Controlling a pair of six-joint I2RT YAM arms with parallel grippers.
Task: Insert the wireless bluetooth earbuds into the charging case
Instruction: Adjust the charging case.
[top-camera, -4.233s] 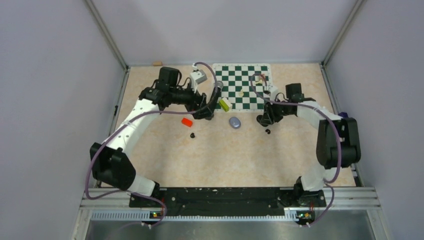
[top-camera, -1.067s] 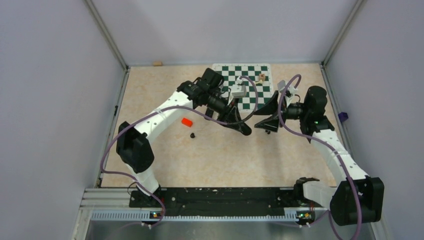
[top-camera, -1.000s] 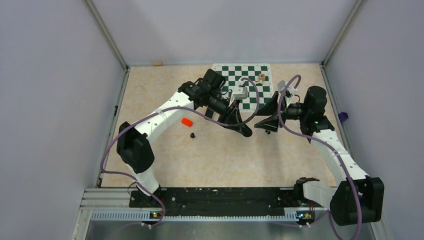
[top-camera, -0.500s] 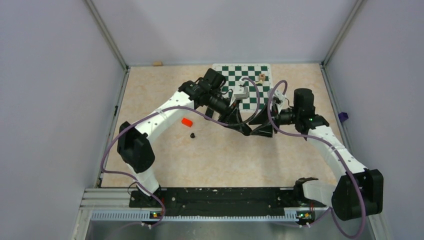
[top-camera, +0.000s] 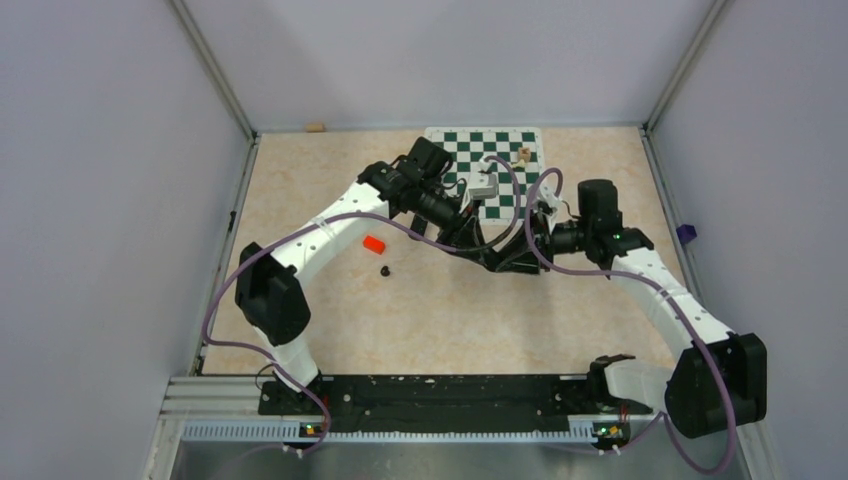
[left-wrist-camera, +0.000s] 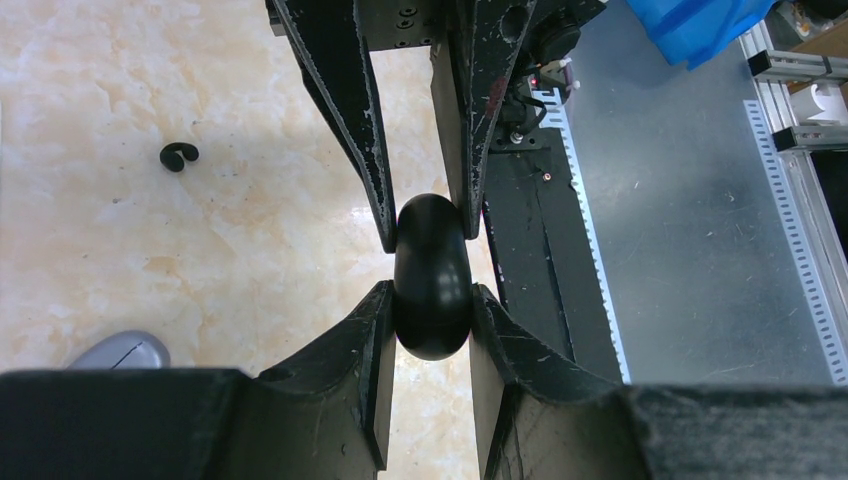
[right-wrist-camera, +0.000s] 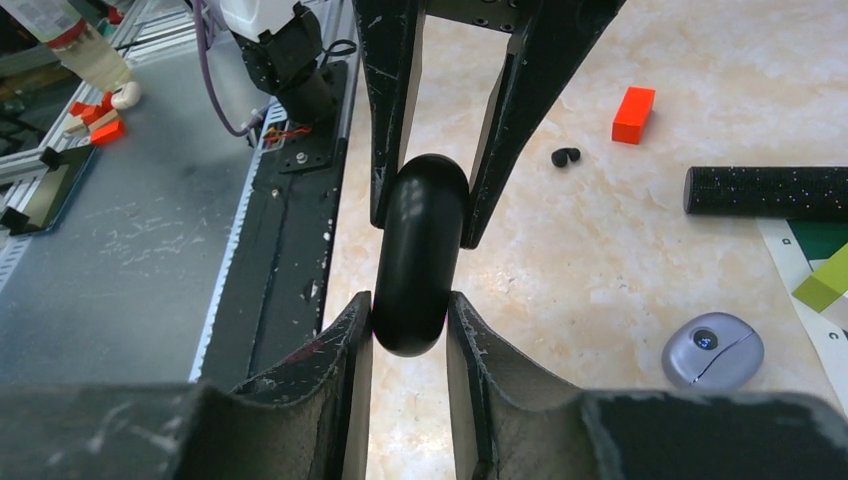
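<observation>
A glossy black capsule, the charging case (left-wrist-camera: 431, 275) (right-wrist-camera: 420, 250), hangs above the table between both grippers. My left gripper (left-wrist-camera: 430, 300) (top-camera: 481, 255) is shut on one end of it. My right gripper (right-wrist-camera: 410, 310) (top-camera: 519, 263) faces it from the other side, its jaws pressed against the opposite end. One small black earbud (top-camera: 385, 271) (left-wrist-camera: 178, 156) (right-wrist-camera: 566, 156) lies loose on the table, left of the grippers. Another earbud shows on the table.
A red block (top-camera: 374, 243) (right-wrist-camera: 633, 113) lies near the bud on the left. A lilac-grey oval case (right-wrist-camera: 712, 350) (left-wrist-camera: 120, 352) sits below the grippers. A black speckled microphone (right-wrist-camera: 765, 192) and a yellow-green block (right-wrist-camera: 825, 285) lie by the chessboard (top-camera: 500, 150).
My right gripper has moved left to meet the left one and closed its jaws on the free end of the black case. The left arm has moved right and closed its gripper.
</observation>
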